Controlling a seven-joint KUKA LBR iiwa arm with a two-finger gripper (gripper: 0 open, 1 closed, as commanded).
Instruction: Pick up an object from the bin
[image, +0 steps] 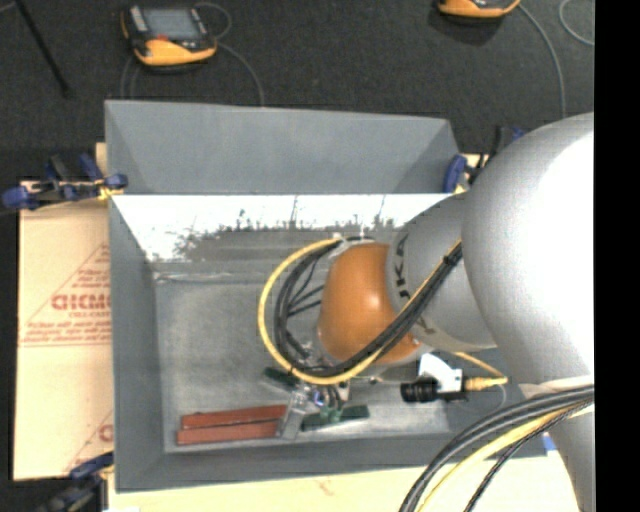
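Reaching in from the right of the frame, the pale grey robot arm (530, 260) bends down into the grey metal bin (200, 330). Its wrist carries a rounded orange cover (355, 300), and black and yellow cables (272, 300) loop out to the cover's left. Dark letters (400, 268) are printed on the arm's pale shell just right of the cover. A cable crosses them, and they cannot be read whole.

The gripper (310, 400) sits low in the lower middle of the frame, close to the bin's near wall. Whether the claw is released or clenched cannot be told, since the wrist and cables hide most of it.

A flat red-brown bar (230, 423) lies lengthwise along the near wall in the lower left of the bin floor. Its right end is just beside the gripper, but whether the two touch cannot be told. A small dark green piece (340, 412) lies just right of the gripper. A dark green piece (278, 378) shows just to its upper left, under the cable loop. No writing can be made out on any of these things.
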